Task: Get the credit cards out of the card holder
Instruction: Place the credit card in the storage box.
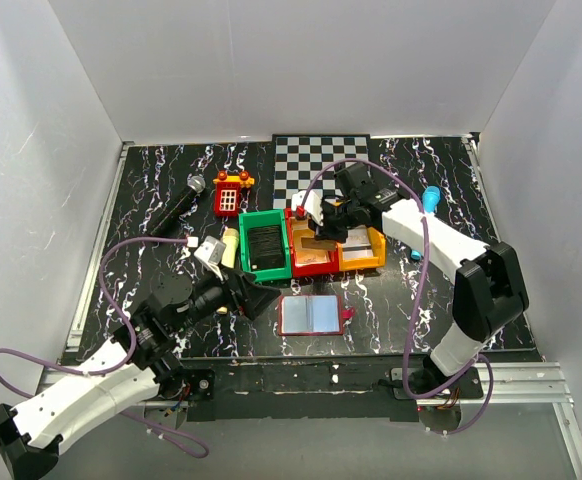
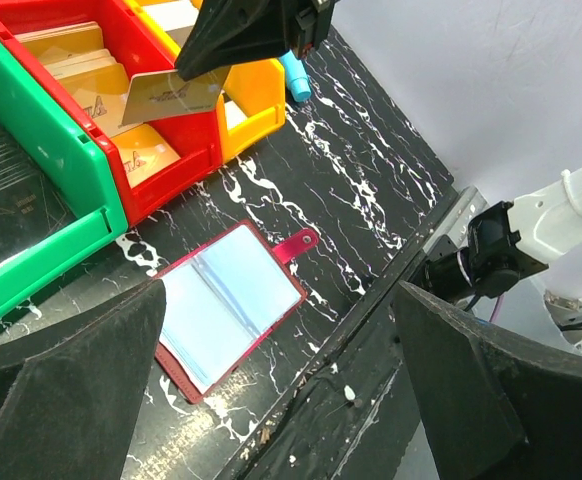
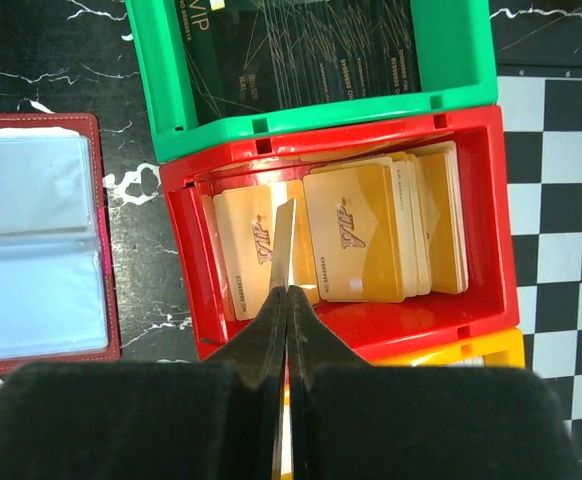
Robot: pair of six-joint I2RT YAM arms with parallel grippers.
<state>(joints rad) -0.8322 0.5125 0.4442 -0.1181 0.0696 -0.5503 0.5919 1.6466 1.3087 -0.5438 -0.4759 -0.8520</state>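
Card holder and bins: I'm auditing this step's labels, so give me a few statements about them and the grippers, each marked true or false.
1. The card holder lies open on the table. True.
2. The right gripper is open and empty. False: it is shut on a tan-orange card above the red bin.
3. The red bin holds tan-orange cards. True.
4. The green bin holds tan-orange cards. False: it holds a dark card.
5. The left gripper grips the card holder. False: it is open, holding nothing.

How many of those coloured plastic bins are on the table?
3, side by side in a row: the green bin leftmost, the red bin in the middle, the yellow bin rightmost, partly under the right arm. No others show.
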